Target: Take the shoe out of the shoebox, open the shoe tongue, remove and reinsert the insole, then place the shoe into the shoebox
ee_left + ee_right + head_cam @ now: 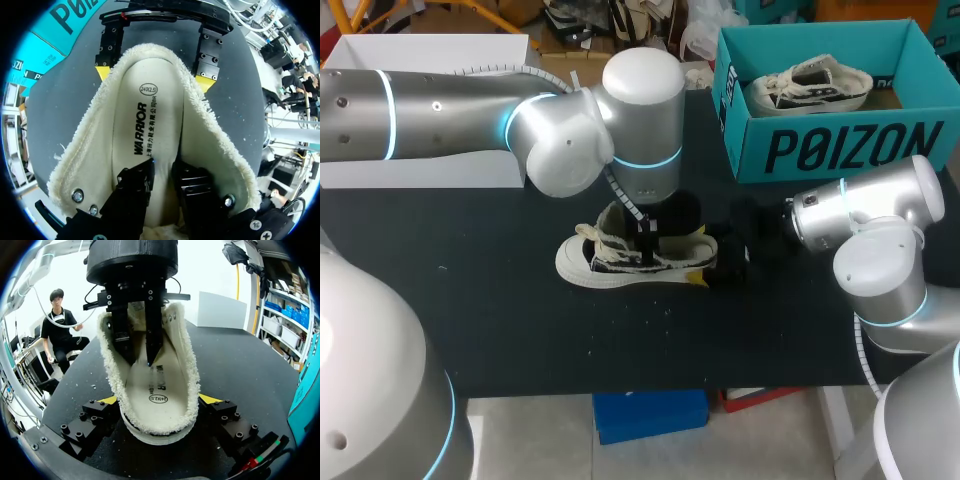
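Here's the shoe (595, 258), out on the black counter (470, 300). In the head view it lies flat along the 9-to-3 line, with the toe at 9 o'clock and the heel at 3. The teal shoebox (840, 150) sits well apart at about 1 o'clock from it, with a second shoe (810, 85) inside. The right gripper (159, 400) comes in from 3 o'clock and is clamped on the heel, with a yellow tip pressed into the fleecy collar on each side, so the mouth of the shoe is steadied. The left gripper (163, 167) drops straight down into the opening, black fingers (152, 335) only narrowly apart. One tip rests on the insole (145, 115) and the other is over by the fleece lining, and I can see nothing pinched between them. This is what the next move turns on: the insole lies directly under the left gripper. It sits flat in the shoe, its long axis on the same 9-to-3 line and its printed heel end toward the right gripper. One long edge of it runs into the gap between the left fingers. So the left arm is clearly the nearer one and this looks like the insole step. My read is that it needs to close on that edge and peel upward, while the right arm holds the heel down.
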`<state>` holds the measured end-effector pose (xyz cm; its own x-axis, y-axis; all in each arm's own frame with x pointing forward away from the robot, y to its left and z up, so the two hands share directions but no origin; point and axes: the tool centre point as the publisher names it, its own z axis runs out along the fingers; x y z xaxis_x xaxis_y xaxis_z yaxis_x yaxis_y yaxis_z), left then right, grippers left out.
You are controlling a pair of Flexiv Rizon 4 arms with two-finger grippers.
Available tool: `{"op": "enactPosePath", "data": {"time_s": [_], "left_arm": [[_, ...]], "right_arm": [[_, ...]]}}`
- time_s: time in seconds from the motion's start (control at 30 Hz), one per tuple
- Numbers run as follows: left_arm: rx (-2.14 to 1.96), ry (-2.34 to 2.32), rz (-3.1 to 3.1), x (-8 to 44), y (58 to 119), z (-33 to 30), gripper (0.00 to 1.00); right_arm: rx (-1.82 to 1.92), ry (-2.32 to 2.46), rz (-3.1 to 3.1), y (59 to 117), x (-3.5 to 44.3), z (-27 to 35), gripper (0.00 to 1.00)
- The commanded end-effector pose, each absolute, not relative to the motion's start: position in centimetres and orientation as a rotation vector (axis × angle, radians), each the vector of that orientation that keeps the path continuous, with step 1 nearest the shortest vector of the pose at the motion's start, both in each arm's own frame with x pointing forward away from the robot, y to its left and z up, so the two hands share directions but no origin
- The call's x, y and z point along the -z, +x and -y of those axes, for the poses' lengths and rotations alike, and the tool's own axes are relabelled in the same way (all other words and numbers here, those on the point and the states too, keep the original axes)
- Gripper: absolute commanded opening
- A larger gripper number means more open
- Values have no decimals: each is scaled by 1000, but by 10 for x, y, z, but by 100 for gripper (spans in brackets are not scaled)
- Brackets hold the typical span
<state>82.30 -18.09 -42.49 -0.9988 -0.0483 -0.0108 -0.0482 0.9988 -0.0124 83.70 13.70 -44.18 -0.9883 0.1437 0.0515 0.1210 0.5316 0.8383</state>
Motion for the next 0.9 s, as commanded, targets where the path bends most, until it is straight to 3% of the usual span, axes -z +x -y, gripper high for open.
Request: {"op": "enactPosePath", "data": {"time_s": [0.03,0.9], "left_arm": [[16,-71,-3063,448,824,175,27],[7,-59,-2756,437,841,167,27]], "right_arm": [[-1489,239,-2730,838,444,-135,0],[-1489,239,-2730,838,444,-135,0]]}}
